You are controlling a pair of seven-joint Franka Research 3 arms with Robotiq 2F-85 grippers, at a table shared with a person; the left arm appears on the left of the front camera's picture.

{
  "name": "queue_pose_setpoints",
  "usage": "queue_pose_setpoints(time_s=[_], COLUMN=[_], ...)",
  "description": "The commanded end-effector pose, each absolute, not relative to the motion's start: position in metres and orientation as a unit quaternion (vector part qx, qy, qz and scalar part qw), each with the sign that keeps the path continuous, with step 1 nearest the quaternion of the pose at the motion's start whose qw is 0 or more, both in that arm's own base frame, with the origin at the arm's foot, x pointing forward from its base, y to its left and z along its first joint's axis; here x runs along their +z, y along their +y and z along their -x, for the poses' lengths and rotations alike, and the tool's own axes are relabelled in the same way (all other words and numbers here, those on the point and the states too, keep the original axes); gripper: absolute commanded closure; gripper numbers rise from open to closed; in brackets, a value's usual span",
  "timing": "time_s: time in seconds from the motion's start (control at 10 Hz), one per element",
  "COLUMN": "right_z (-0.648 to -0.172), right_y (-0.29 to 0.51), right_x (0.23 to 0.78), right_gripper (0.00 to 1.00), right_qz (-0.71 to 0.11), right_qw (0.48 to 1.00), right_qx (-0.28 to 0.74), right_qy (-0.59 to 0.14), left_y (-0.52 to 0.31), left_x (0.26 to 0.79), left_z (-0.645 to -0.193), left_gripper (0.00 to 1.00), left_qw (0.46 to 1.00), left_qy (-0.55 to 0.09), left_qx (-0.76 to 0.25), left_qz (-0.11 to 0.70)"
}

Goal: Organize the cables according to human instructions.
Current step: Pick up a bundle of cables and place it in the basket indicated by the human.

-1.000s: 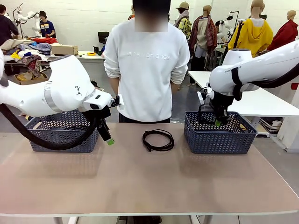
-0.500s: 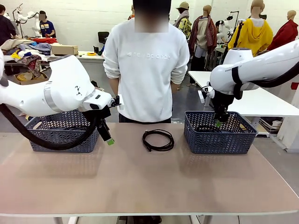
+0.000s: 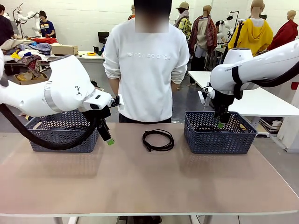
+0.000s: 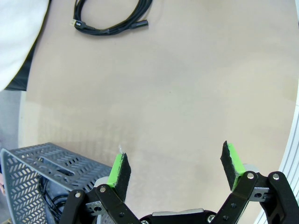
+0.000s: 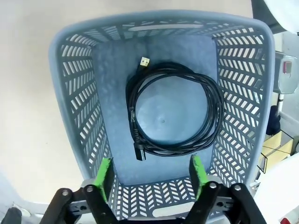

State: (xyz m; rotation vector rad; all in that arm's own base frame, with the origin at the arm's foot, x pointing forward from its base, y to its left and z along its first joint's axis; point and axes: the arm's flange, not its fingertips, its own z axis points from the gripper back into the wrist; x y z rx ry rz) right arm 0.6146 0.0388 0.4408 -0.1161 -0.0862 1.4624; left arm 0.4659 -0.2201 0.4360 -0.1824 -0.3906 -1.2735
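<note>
At nine o'clock on the table (image 3: 140, 186), beside the left basket (image 3: 60, 135): left gripper (image 3: 108, 139), hanging just off the basket's three-o'clock side. Stands spread wide, pads well apart, clamping nothing. Seen from the left wrist through that basket's open top: some dark cord (image 4: 51, 200) inside. Cannot tell how many coils lie there.

At twelve o'clock, near the far edge in front of the person (image 3: 145, 70): loose coil (image 3: 158, 139), a thin black cable wound round. Lies flat on the tabletop, well apart from both baskets and both grippers. Not yet sorted.

At three o'clock, in the right basket (image 3: 219, 137): stored coil (image 5: 175, 116), flat on the basket floor, plugs tucked toward one side. Right gripper (image 3: 219, 123) above it, over the basket's mouth. Stands parted wide, gripping nothing.

Looks well along but unfinished: one cable surely placed at right, cord of some number at left, one cable left on the table, likely awaiting the person's word on which basket.

Counted: two baskets, two open grippers, two coils plainly seen, plus the uncounted cord at left.
</note>
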Motion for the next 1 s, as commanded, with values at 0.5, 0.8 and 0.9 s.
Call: queue_pose_setpoints(time_s=[0.5, 0.8, 0.9], right_z=[-0.6147, -0.6147, -0.6146], right_y=[0.0393, 0.0393, 0.0398], right_x=[0.4405, 0.4405, 0.4406], right_gripper=[0.0, 0.0, 0.0], right_qz=[0.053, 0.053, 0.053], right_qw=[0.742, 0.742, 0.742], right_qx=[0.667, 0.667, 0.668], right_qy=[-0.04, -0.04, -0.039], left_y=[-0.2185, -0.2185, -0.2185], left_x=[0.4377, 0.4377, 0.4377], left_z=[-0.4667, -0.4667, -0.4667], left_gripper=[0.0, 0.0, 0.0], left_qw=[0.782, 0.782, 0.782], left_qy=[-0.18, -0.18, -0.18], left_qx=[-0.59, -0.59, -0.59], left_qz=[0.082, 0.082, 0.082])
